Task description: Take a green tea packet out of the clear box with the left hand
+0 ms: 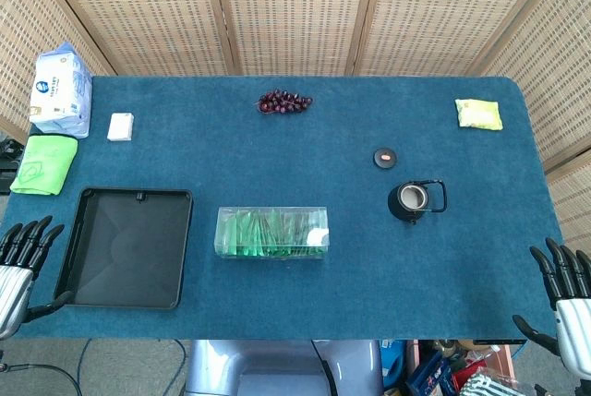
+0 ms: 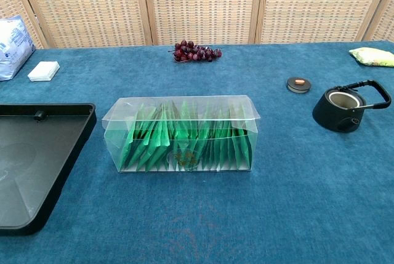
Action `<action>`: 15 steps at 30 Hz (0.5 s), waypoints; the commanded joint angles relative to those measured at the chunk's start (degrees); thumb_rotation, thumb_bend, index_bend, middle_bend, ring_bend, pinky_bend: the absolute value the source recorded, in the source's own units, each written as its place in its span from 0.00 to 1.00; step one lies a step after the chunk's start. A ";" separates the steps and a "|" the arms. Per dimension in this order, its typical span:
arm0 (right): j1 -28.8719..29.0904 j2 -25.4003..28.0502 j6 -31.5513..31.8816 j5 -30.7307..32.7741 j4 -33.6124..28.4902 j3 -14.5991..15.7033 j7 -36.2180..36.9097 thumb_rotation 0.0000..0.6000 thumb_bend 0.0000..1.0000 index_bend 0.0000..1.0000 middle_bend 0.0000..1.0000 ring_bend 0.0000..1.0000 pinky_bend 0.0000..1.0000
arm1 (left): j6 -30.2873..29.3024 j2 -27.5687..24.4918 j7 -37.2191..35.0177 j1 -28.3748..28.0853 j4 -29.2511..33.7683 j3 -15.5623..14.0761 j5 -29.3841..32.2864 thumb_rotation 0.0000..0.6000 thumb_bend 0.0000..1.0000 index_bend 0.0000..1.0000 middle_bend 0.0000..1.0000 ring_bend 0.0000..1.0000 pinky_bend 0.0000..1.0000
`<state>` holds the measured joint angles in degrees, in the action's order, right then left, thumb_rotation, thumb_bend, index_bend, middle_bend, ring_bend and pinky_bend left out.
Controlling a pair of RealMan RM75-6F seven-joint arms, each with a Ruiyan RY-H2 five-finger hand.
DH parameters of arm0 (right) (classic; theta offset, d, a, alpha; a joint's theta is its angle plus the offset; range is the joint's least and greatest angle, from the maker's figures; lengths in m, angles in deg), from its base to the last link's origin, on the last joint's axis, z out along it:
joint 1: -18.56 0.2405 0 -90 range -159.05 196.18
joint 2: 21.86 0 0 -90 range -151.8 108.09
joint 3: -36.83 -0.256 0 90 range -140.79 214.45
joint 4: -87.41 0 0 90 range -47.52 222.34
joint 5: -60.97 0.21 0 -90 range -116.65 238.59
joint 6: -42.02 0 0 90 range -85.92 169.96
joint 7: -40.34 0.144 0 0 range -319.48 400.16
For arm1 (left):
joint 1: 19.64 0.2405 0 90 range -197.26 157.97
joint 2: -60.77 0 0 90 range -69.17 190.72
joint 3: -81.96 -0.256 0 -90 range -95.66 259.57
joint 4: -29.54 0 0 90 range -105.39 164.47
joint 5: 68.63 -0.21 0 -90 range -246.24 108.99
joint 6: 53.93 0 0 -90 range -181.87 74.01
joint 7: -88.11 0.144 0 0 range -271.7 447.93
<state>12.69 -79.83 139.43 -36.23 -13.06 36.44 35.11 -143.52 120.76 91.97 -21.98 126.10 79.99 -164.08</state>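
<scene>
With my left hand (image 1: 20, 267) spread and empty, I'd pinch one light, slippery green foil tea packet (image 2: 161, 136) by its top edge inside the thin clear plastic box (image 2: 182, 111).

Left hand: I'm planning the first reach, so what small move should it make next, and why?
Probably lift the left hand and carry it over the black tray toward the clear box: it hangs open off the table's near-left edge, holding nothing, far from the green tea packets.

Blue table (image 1: 231, 299) with clear box (image 2: 180, 133)
</scene>
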 commanded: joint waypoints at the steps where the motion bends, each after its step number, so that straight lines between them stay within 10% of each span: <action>1: 0.00 0.08 0.05 0.06 0.04 -0.04 0.19 1.00 0.00 0.00 0.00 0.00 0.00 | -0.07 0.08 0.12 0.05 0.00 0.00 -0.03 1.00 0.17 0.00 0.00 0.00 0.00; 15: 0.09 0.48 -0.04 1.02 -0.40 -0.43 0.93 1.00 0.00 0.00 0.00 0.00 0.00 | 3.23 1.08 -1.13 -3.41 0.03 0.42 -2.97 1.00 0.17 0.00 0.00 0.00 0.00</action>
<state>12.73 -79.41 139.44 -35.36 -13.43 36.10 35.92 -141.99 121.79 91.36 -23.85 125.74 80.23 -166.06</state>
